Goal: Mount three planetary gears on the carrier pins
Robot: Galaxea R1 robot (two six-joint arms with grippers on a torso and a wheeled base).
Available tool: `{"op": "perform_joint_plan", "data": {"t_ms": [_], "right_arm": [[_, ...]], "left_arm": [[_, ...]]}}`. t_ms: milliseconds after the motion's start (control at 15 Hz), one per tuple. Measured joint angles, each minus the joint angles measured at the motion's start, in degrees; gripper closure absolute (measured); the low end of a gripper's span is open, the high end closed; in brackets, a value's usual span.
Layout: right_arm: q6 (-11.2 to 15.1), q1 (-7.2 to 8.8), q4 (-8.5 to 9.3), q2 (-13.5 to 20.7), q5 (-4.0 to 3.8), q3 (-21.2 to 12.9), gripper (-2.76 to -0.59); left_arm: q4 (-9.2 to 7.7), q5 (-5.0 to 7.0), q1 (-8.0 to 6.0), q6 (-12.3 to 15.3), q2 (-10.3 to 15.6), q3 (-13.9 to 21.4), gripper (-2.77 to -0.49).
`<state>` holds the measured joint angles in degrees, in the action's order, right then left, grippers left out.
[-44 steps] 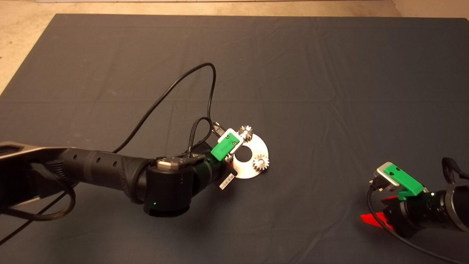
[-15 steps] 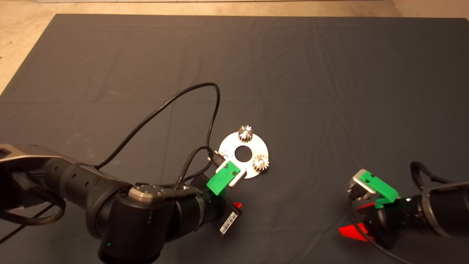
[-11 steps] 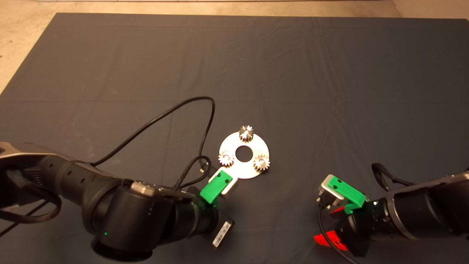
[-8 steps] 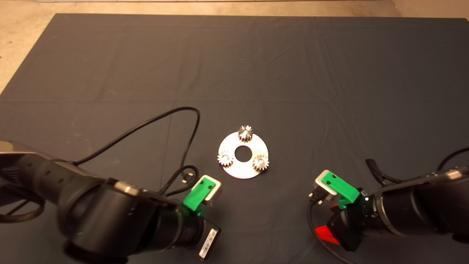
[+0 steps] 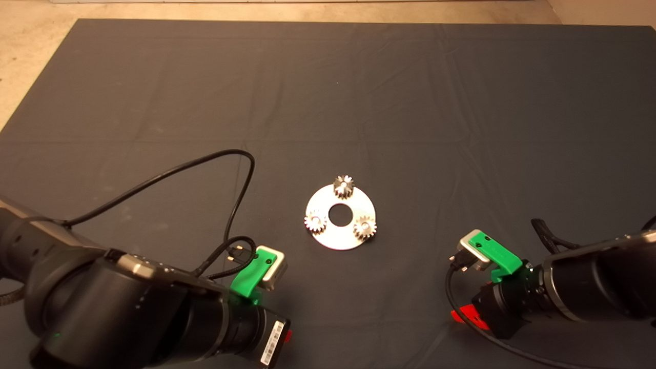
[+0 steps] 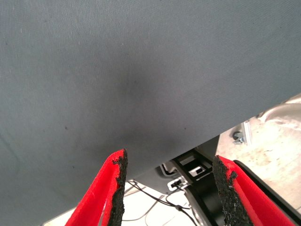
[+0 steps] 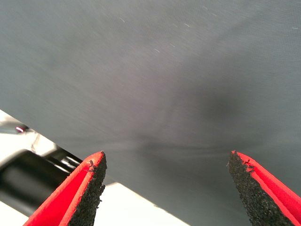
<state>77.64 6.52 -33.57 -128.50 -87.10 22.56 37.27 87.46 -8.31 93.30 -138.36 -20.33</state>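
A: Where are the planetary gears (image 5: 343, 185)?

B: All 3 sit on the shiny round carrier disc (image 5: 340, 237) near the middle of the dark mat (image 5: 410, 102). 1 is at the far edge of the disc, 1 at its left side (image 5: 315, 222), 1 at its right side (image 5: 364, 227). They ring the central hole (image 5: 340, 214), each apart from the others.

A: And the carrier pins?

B: Each gear covers its pin, so only a bright spot shows in each gear's centre. I cannot tell more about the pins from above.

A: What about the left gripper (image 6: 169, 188)?

B: It is low at the mat's near left, well apart from the disc. In the left wrist view its 2 red fingers (image 6: 106, 188) are partly open with nothing between the black pads, only mat and, past the mat's edge, pale floor and dark robot parts. From the head view only a sliver of red shows under the arm (image 5: 102, 302).

A: The right gripper (image 7: 167, 188)?

B: Near right of the mat, also well apart from the disc, with its green mount (image 5: 499, 253) pointing toward the centre. Its fingers (image 7: 80, 193) are splayed wide and hold nothing; bare mat lies between them.

A: Anything else on the mat?

B: A black cable (image 5: 169, 171) loops from the left arm across the mat's left half.
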Motion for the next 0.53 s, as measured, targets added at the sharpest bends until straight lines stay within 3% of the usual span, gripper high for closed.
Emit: {"op": "perform_joint_plan", "data": {"t_ms": [133, 533], "right_arm": [[2.68, 0.0, 0.01, -0.22, -0.39, 0.0, -1.92], [3.06, 0.0, 0.04, -2.01, -0.55, -0.02, -1.92]], "left_arm": [[0.0, 0.02, 0.0, 0.61, 0.0, 0.24, -1.2], [0.22, 0.02, -0.3, 3.0, 0.05, 0.5, -1.2]]}}
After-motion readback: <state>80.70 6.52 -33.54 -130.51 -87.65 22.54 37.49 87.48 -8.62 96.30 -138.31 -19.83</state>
